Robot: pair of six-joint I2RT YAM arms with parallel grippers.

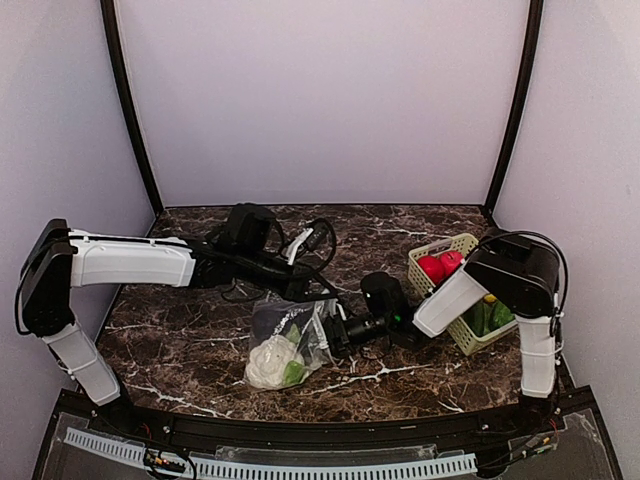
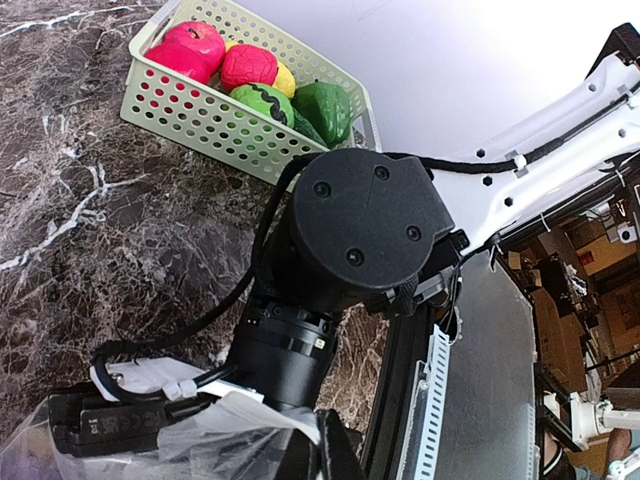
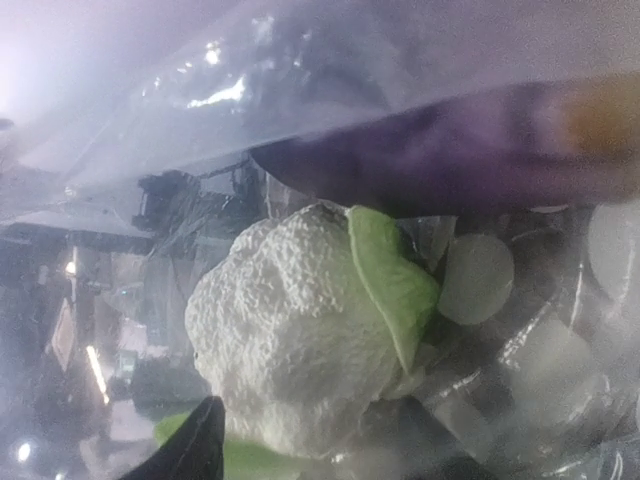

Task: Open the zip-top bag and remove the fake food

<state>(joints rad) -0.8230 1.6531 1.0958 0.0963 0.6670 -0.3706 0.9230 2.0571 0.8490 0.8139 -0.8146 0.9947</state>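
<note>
The zip-top bag [image 1: 290,325] lies crumpled at the table's middle. The white cauliflower [image 1: 270,362] with green leaves sits at its near end. My left gripper [image 1: 302,285] is shut on the bag's far edge; in the left wrist view its dark fingers [image 2: 345,450] pinch the clear plastic [image 2: 200,440]. My right gripper [image 1: 335,328] reaches into the bag's right side. Its view is inside the bag. The cauliflower [image 3: 300,340] is just ahead and a dark purple piece [image 3: 420,160] lies above it. One fingertip [image 3: 190,445] shows at lower left, jaws apart. Three red fruits [image 1: 437,266] lie in the basket.
The light-green lattice basket [image 1: 470,335] stands at the right, behind my right arm, holding red, yellow and green toy fruits [image 2: 300,105]. The right arm's black wrist [image 2: 350,225] fills the left wrist view. The table's near edge rail [image 2: 430,400] runs close by.
</note>
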